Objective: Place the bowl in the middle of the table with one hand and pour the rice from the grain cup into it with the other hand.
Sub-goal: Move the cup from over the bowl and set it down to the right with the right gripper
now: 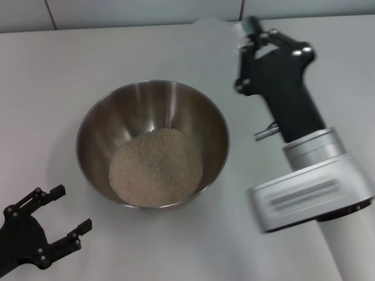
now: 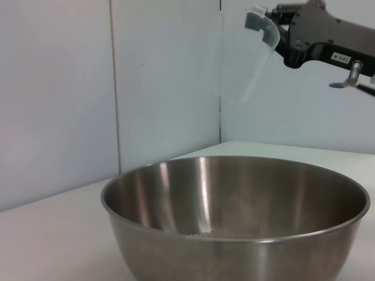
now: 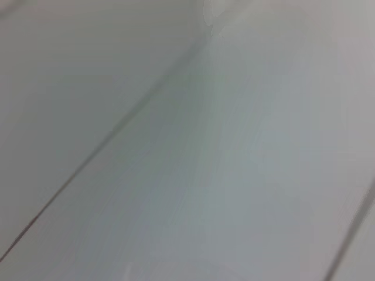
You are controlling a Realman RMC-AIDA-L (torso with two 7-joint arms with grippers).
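The steel bowl stands in the middle of the white table and holds a mound of rice. My left gripper is open and empty, low by the bowl's near left side, apart from it. My right gripper is raised beyond the bowl's far right and is shut on the translucent grain cup, which looks empty. The left wrist view shows the bowl close up, with the tilted cup and the right gripper high above it. The right wrist view shows only pale blurred surfaces.
A light wall with vertical seams runs along the table's far edge. My right arm crosses the table's right side.
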